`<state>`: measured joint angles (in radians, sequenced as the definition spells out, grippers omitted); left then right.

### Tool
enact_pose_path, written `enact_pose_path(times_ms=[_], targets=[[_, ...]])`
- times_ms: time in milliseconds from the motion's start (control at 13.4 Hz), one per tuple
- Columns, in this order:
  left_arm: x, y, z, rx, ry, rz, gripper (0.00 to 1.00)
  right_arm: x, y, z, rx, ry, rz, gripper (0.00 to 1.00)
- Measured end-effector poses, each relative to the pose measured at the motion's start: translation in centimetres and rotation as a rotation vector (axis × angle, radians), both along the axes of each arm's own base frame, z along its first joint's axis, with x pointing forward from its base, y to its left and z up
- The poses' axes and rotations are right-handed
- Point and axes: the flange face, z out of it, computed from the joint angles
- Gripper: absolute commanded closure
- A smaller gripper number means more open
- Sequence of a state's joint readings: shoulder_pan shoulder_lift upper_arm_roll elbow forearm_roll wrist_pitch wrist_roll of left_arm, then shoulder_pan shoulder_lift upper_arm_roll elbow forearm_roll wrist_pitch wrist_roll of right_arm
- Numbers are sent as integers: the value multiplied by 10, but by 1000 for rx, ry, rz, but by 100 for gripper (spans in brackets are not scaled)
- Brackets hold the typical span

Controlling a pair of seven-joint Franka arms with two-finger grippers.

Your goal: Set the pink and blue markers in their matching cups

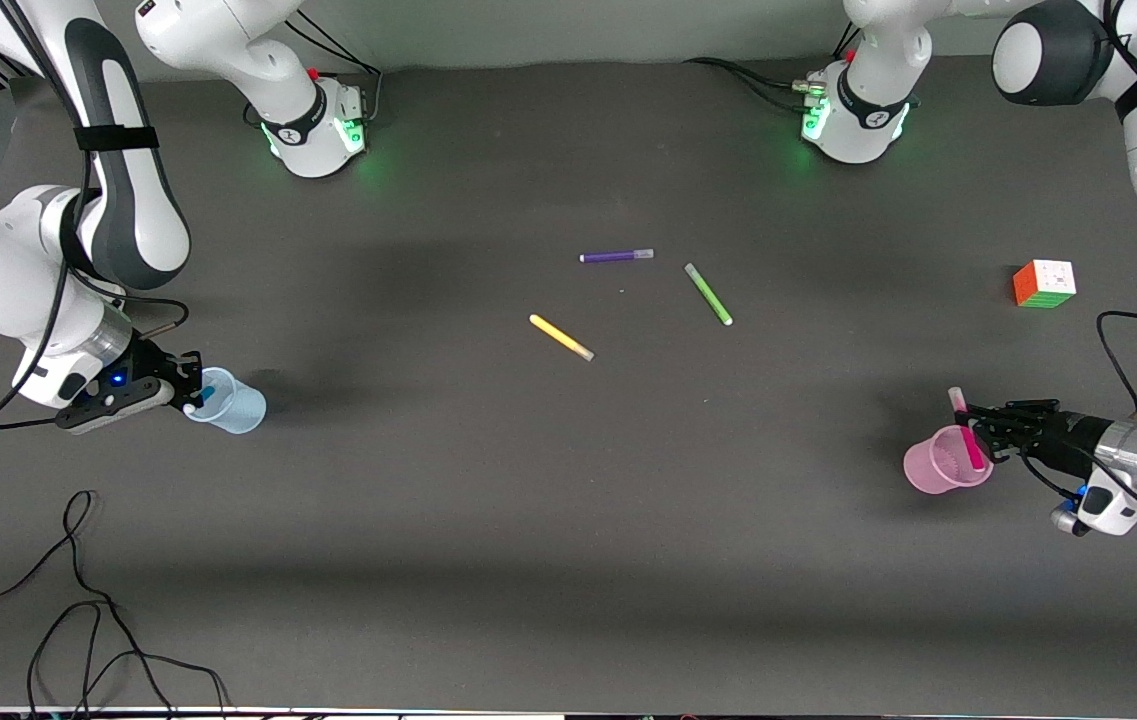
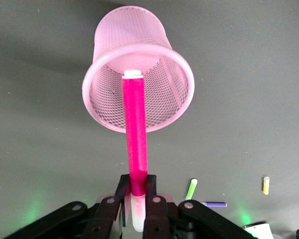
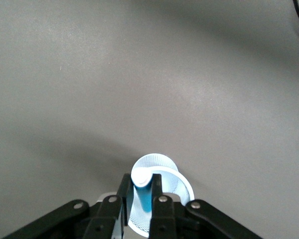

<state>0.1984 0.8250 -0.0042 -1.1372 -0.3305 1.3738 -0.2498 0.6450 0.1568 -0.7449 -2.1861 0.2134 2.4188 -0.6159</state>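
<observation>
The pale pink cup point(image 1: 931, 474) stands toward the left arm's end of the table. My left gripper point(image 1: 975, 433) is shut on the pink marker point(image 1: 969, 440) near its pale cap, and the marker's other end reaches down inside the cup. The left wrist view shows the cup point(image 2: 105, 99), the marker point(image 2: 135, 139) and the gripper point(image 2: 135, 182). The pale blue cup point(image 1: 244, 410) stands toward the right arm's end. My right gripper point(image 1: 195, 393) is shut on the blue marker point(image 1: 207, 394) over the cup's mouth. The right wrist view shows this cup point(image 3: 179, 185), marker point(image 3: 145, 196) and gripper point(image 3: 142, 185).
A purple pen point(image 1: 616, 256), a green pen point(image 1: 708, 294) and a yellow pen point(image 1: 561, 337) lie mid-table. A colour cube point(image 1: 1044, 283) sits farther from the front camera than the pink cup. A loose black cable point(image 1: 78, 600) lies at the near edge toward the right arm's end.
</observation>
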Motion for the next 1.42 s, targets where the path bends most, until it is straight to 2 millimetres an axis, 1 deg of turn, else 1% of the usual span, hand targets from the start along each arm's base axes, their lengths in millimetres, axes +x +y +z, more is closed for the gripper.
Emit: enact_pose_path(times_ms=[75,150,224,299,374,449,523,598,673,748,822,897,972,1047,1121,1196,1271,1346,1421], targets=[[0,0,-4,-5,2,-5,94,-1,-2,-1,0,1,-4,0],[-1,1,-10,-14,2,-17,83,-1,-4,-1,0,3,-7,0],[-1,4,-16,-23,0,-22,79,-2,-6,-2,0,5,-9,0],[0,7,-22,-30,-5,-17,51,-2,-6,-2,0,6,-10,0],[-1,10,-26,-36,-5,-14,5,-2,-6,-3,1,8,-11,0],[-1,13,-30,-40,-5,-11,0,-3,-6,-3,4,17,-10,0],[-1,13,-30,-43,-7,-10,0,-3,-4,-1,15,46,-9,0],[0,13,-29,-45,-10,-11,0,-1,-1,6,32,79,-17,0],[2,11,-25,-46,-20,-14,0,5,5,22,49,110,-36,0],[5,8,-17,-44,-37,-18,0,12,14,42,65,138,-52,0],[10,6,-3,-35,-63,-28,0,19,26,65,78,160,-72,0],[14,0,19,-2,-94,-55,0,23,40,88,90,176,-92,0],[17,-13,49,61,-132,-107,0,25,52,109,99,192,-104,0],[17,-35,89,135,-178,-173,0,26,59,132,107,210,-109,0],[12,-64,133,196,-228,-232,0,25,64,155,113,230,-114,0],[0,-89,176,233,-277,-274,0,23,70,180,116,252,-131,0],[-16,-108,213,253,-316,-300,0,18,78,203,108,273,-154,0],[-36,-116,242,267,-350,-310,0,11,90,226,82,275,-184,0],[-55,-117,262,281,-386,-308,0,4,105,246,57,260,-220,0]])
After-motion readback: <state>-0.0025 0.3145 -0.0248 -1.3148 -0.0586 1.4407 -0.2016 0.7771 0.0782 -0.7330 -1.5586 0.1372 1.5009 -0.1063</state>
